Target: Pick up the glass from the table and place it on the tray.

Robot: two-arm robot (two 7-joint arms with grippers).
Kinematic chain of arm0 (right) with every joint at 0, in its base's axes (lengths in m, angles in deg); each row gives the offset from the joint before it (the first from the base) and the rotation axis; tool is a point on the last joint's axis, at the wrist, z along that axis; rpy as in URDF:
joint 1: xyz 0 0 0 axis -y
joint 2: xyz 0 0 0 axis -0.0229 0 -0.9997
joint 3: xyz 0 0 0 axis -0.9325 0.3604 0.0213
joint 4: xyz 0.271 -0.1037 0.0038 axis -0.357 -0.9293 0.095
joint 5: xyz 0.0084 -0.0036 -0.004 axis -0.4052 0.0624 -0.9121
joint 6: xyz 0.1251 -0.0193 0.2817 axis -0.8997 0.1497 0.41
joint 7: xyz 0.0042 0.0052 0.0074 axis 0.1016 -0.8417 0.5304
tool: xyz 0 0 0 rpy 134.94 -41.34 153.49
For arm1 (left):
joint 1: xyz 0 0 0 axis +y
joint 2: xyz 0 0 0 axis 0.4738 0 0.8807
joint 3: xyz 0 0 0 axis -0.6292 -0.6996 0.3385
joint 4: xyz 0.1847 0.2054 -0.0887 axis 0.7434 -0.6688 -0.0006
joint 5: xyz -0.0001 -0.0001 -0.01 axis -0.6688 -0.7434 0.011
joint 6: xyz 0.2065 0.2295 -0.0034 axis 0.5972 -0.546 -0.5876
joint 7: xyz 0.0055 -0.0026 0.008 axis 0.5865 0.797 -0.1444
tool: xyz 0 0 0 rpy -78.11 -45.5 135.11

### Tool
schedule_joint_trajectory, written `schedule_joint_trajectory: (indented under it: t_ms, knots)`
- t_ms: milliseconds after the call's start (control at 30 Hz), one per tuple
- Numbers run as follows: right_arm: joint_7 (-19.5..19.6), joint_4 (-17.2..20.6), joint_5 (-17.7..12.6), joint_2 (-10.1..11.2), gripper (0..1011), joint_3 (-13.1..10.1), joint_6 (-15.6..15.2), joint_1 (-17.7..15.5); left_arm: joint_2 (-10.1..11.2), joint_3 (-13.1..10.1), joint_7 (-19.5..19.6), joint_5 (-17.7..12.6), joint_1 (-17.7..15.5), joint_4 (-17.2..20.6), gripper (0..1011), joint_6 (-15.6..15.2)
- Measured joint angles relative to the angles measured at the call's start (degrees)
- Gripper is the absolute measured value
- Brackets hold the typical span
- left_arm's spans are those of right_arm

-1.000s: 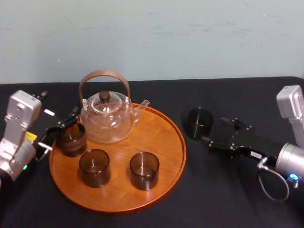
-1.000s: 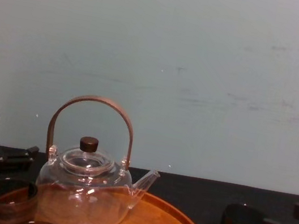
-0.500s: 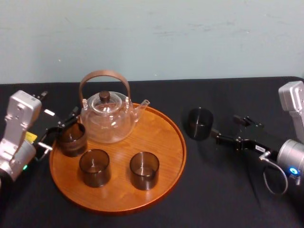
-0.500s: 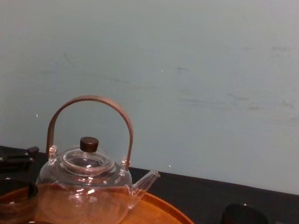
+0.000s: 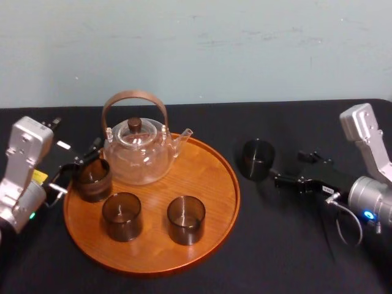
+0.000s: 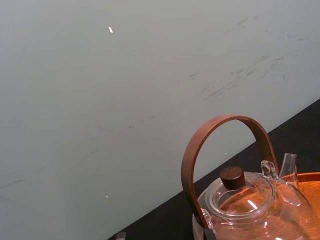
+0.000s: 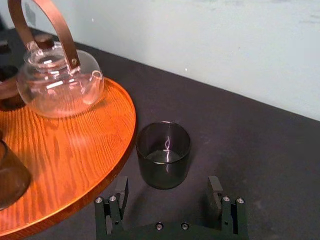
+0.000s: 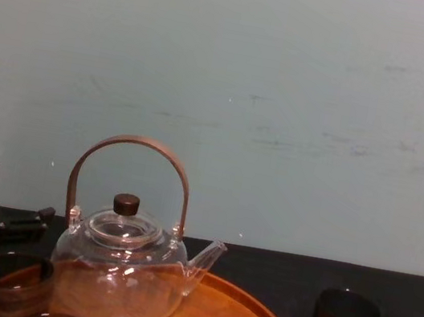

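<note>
Glass [image 7: 163,155] stands beside tray [image 7: 75,142]; right gripper [image 7: 167,184], spread apart, faces it; left gripper [image 5: 78,166] by tray, state unclear.

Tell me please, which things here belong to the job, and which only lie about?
For the job: glass on the table; tray; right claw, open, facing that glass.
Only lying about: teapot and three glasses on the tray; left claw, parked at the tray's left edge.
</note>
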Motion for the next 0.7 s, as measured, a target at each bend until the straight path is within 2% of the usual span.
schedule_joint_trajectory:
  t_ms: [333, 700]
  knots:
    - [-1.1, -3.3, 3.5, -2.0, 1004, 1.8, -2.9, 3.8, 0.0, 0.0, 0.0, 0.0, 0.0, 0.0, 1001, 0.0]
    - [-2.6, -7.8, 5.5, -4.9, 1004, 2.7, -3.1, 7.2, 0.0, 0.0, 0.0, 0.0, 0.0, 0.0, 1001, 0.0]
